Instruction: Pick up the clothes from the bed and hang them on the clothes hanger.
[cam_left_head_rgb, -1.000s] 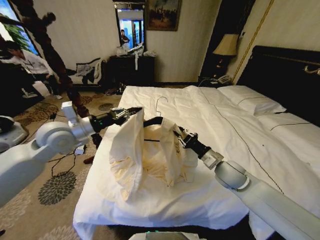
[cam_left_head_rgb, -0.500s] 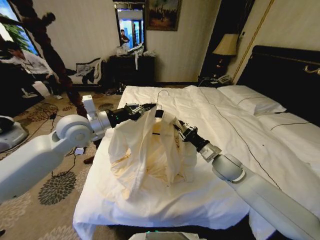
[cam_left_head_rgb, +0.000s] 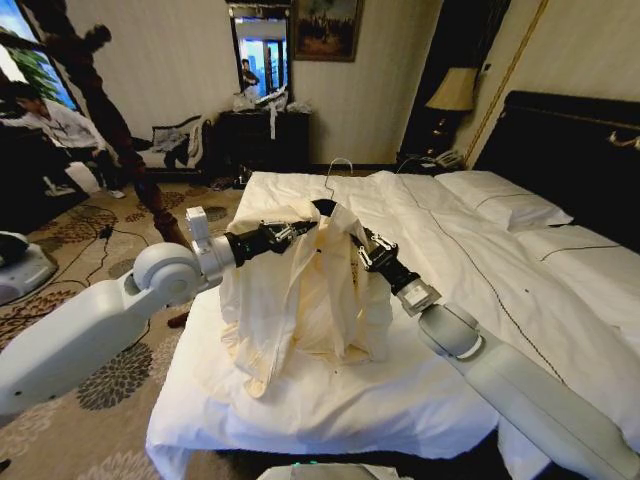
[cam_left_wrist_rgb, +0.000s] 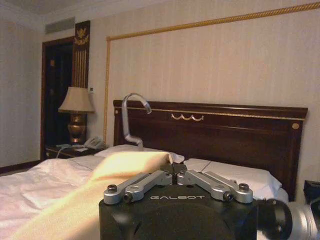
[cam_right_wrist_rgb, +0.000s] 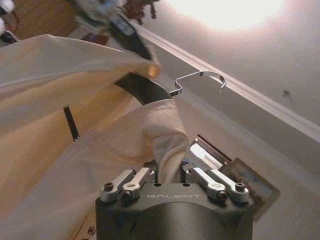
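The cream shirt (cam_left_head_rgb: 300, 290) hangs in the air just above the foot end of the bed (cam_left_head_rgb: 470, 260), draped over the clothes hanger (cam_left_head_rgb: 325, 205), whose silvery hook (cam_left_head_rgb: 337, 172) sticks up above the collar. I judge the shirt light, soft and limp: it sags in long folds below the hanger and will slide off a shoulder if I let one side go slack, so the places to hold are the shoulder seams, right where the cloth bends over the hanger's ends. The hanger itself reads as thin and stiff, and smooth enough that the fabric could slip along it. My left pincer (cam_left_head_rgb: 296, 229) sits at the hanger's left shoulder, fingers closed on a fold of the shirt there; the left wrist view shows the cream cloth running out from between the closed fingers (cam_left_wrist_rgb: 150, 181). My right pincer (cam_left_head_rgb: 362, 247) is at the hanger's right shoulder, also pinched shut on bunched shirt fabric, which the right wrist view shows gathered between its fingers (cam_right_wrist_rgb: 199, 176). Beyond the hanger, the bed's white duvet stretches toward the pillows (cam_left_head_rgb: 505, 203) and the dark headboard (cam_left_head_rgb: 570, 150).
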